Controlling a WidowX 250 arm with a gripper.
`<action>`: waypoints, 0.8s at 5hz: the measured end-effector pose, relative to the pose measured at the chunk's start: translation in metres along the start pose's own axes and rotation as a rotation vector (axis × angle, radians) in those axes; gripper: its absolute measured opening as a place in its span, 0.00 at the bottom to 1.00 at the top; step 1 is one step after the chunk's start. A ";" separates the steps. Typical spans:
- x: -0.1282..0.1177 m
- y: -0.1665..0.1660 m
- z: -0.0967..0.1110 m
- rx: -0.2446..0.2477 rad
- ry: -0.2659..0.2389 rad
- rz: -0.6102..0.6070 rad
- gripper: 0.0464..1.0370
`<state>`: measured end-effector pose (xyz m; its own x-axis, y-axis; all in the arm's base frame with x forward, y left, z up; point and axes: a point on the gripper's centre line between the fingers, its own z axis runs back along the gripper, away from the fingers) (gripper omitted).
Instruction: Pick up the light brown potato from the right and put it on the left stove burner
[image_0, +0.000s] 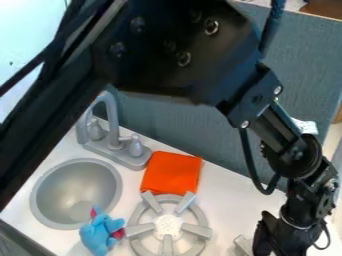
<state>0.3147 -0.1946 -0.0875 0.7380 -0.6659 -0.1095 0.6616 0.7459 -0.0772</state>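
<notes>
The small light-grey piece (243, 245) sits at the bottom edge of my view, just to the left of the claw (268, 242). The part I see slants from upper left down to lower right, but the edge cuts it off, so I can't be sure of its long axis. I can't make out whether the two touch, or whether the claw is open, closed or holding anything. I have the claw low at the lower right, pointing down toward the counter (230, 200), its wrist nearly upright below the forearm that slants in from the upper left. A black cable (251, 162) loops beside the wrist.

Farther left is the grey stove burner (168, 226), its prongs spread like a star. The folded orange cloth (172, 172) lies against its upper side. A blue plush toy with pink patches (100, 234) sits between the burner and the round sink basin (75, 192), close to the basin's rim. The grey two-handled faucet (113, 122) stands above the basin, well apart from the claw.
</notes>
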 end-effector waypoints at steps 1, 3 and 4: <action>0.002 0.000 -0.001 -0.002 -0.012 0.025 0.68; -0.012 0.003 0.016 -0.067 -0.066 0.128 0.60; -0.032 0.014 0.036 -0.112 -0.133 0.203 0.60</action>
<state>0.3054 -0.1635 -0.0499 0.8700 -0.4930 -0.0034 0.4847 0.8566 -0.1770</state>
